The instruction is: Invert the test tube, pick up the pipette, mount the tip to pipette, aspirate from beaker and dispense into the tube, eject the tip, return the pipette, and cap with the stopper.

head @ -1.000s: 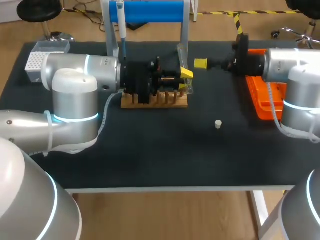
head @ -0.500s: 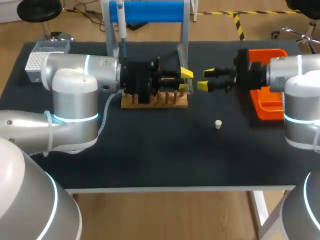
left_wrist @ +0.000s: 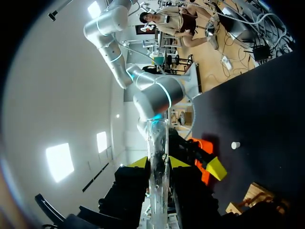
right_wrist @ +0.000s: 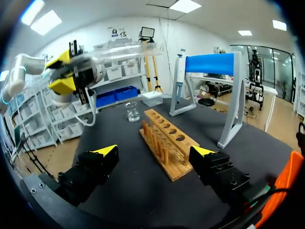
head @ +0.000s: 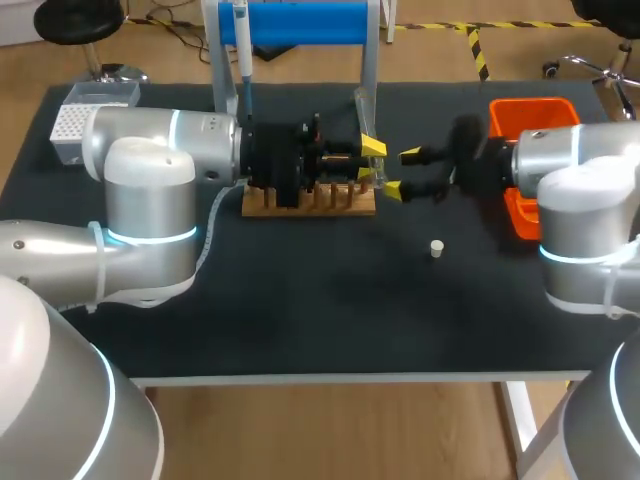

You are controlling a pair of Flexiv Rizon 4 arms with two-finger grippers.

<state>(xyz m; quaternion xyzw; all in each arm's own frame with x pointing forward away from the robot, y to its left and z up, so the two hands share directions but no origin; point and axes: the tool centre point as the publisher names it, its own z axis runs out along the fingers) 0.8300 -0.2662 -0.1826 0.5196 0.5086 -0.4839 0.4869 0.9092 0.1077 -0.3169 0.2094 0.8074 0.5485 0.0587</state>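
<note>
My left gripper (head: 369, 161) hangs over the right end of the wooden rack (head: 310, 201), shut on a clear test tube (head: 379, 172). In the left wrist view the test tube (left_wrist: 157, 171) runs out between the yellow fingertips (left_wrist: 138, 162). My right gripper (head: 402, 172) is open, just right of the tube and apart from it. From the right wrist view, that open gripper (right_wrist: 153, 153) faces the rack (right_wrist: 167, 142); beyond it, the tube (right_wrist: 119, 51) lies level in the left gripper (right_wrist: 66, 72). The pipette (head: 241, 48) hangs on the blue stand (head: 300, 22). A small white stopper (head: 436, 248) lies on the mat.
An orange bin (head: 528, 118) sits at the right edge behind my right arm. A white tip box (head: 76, 124) is at the far left. A glass beaker (right_wrist: 132, 110) stands past the rack. Bare black mat (head: 330, 310) fills the table's front half.
My right gripper has come down and turned, staying open and close to the tube. The left arm and the tube have stayed put.
</note>
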